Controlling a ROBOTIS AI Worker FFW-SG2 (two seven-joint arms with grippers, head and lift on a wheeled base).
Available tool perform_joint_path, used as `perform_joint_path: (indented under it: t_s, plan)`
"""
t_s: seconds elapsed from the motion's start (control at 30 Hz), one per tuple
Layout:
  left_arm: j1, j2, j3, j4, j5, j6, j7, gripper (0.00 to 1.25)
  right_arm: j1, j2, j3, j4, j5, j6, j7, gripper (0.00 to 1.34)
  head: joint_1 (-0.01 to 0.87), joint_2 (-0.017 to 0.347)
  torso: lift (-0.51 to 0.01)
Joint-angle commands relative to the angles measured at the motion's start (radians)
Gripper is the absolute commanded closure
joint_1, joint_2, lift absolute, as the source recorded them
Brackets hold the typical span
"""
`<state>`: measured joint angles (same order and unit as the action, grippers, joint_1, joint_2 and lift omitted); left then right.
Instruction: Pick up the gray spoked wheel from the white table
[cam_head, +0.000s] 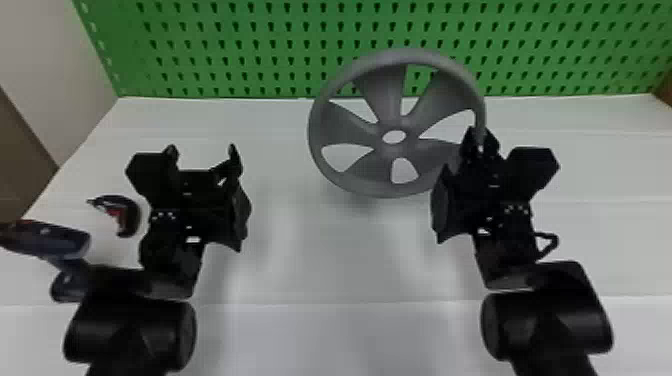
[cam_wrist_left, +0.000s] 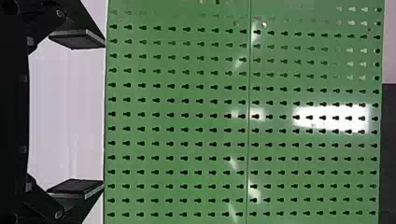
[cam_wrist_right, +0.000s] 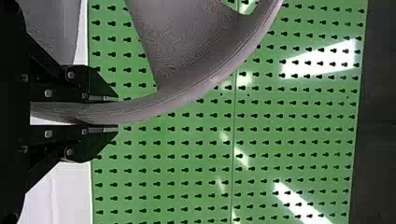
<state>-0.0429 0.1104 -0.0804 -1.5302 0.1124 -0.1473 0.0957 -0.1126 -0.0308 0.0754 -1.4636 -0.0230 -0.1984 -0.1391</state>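
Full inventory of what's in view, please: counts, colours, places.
Spoked wheel: 1, gray, tilted, rim between the right gripper's fingers
Table: 1, white, below the wheel and arms
Pegboard: 1, green, upright behind the table
Tool-like object: 1, dark blue, left, beside the left arm
Small item: 1, black with red, on the table, left of the left gripper
Wall: 1, pale, far left
Arms: 2, black, left and right
Grippers: 2, black; left open, right on rim

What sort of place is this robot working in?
Probably a workshop or robot test area: a green pegboard stands behind a white table, and a gray spoked wheel is gripped in the right claw.
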Motion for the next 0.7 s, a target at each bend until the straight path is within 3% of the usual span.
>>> perform_joint_path:
  t_s: [0.0, 0.67]
  plan:
    - [0.000, 0.000, 0.002, -0.001, -0.002, 0.002, 0.013, 0.21, 0.001, -0.001, 0.007, -0.003, 0.000, 0.014, 0.001, 1.06, 0.770, 0.044, -0.098]
    - [-0.002, 0.000, 0.005, -0.007, -0.002, 0.002, 0.016, 0.21, -0.004, -0.003, 0.021, -0.004, -0.002, 0.016, 0.001, 1.06, 0.770, 0.044, -0.098]
